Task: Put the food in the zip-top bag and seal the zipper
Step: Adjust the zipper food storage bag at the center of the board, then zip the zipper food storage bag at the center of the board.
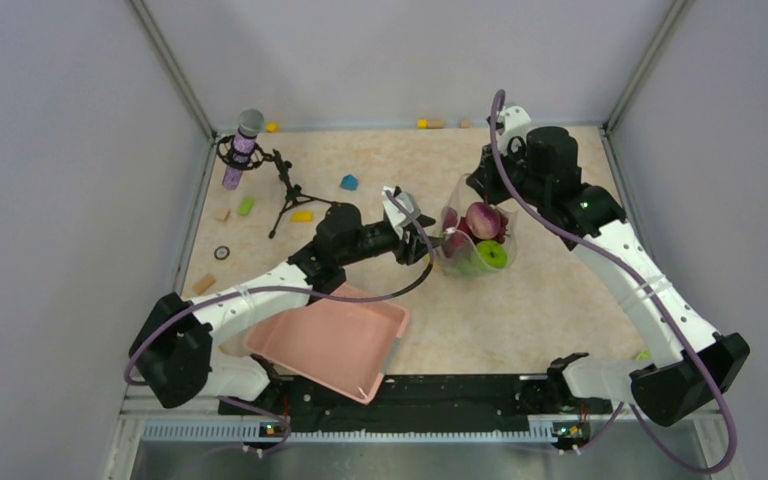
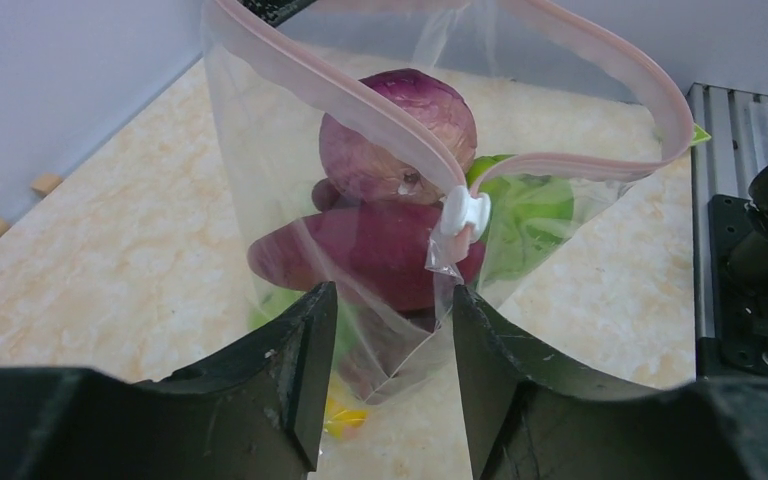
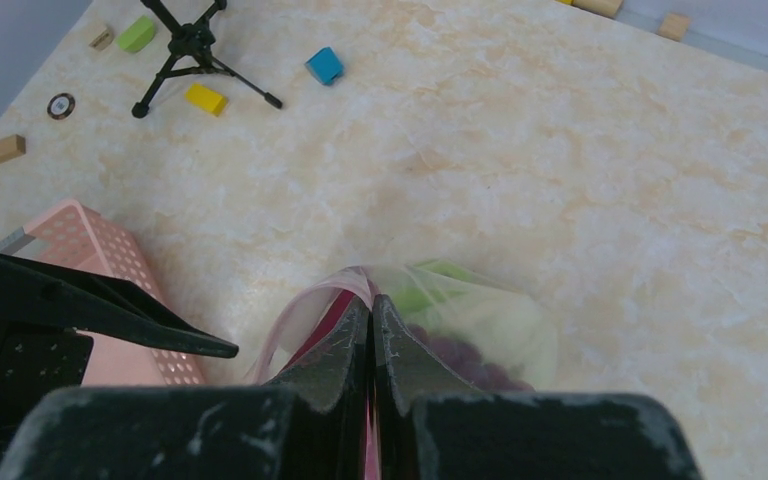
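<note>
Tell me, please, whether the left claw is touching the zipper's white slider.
Apart. The left wrist view shows the white slider above the open left claw, with a visible gap between them.

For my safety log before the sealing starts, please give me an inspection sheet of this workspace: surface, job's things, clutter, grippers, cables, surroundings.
Surface: beige marbled table; nothing spilled seen.
Job's things: zip-top bag held up, mouth open; purple onion, sweet potato and green fruit inside; zipper unsealed, white slider at one end.
Clutter: pink basket, microphone on tripod, small blocks.
Grippers: left gripper open just short of bag's corner; right gripper shut on bag's rim.
Cables: purple cables along both arms; left one loops beside bag.
Surroundings: grey walls; metal frame and rails around table.
</note>
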Motion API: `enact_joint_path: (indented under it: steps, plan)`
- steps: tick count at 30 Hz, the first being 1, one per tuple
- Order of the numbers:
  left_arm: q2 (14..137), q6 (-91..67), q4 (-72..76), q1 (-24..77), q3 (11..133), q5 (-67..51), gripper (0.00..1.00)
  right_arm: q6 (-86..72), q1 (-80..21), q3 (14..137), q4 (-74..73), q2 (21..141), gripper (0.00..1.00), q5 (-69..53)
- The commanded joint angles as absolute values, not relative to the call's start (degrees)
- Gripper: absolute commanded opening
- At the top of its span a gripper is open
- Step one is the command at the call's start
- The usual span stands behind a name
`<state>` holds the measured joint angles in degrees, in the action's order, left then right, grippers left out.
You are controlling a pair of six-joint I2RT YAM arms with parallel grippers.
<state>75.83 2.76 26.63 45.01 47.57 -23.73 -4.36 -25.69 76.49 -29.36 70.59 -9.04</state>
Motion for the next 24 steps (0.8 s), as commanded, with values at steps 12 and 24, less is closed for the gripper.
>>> enact_joint_path:
  steps: [12, 24]
  plan:
    - [81.21, -1.53, 39.87, 44.47, 48.44, -30.62, 0.46, -7.88, -25.01, 73.65, -26.11, 70.38, 0.00, -7.48]
    - [80.60, -2.57, 41.33, 44.03, 47.67, -30.84, 0.00, -4.44, -24.44, 72.53, -25.11, 66.95, 0.20, -8.40]
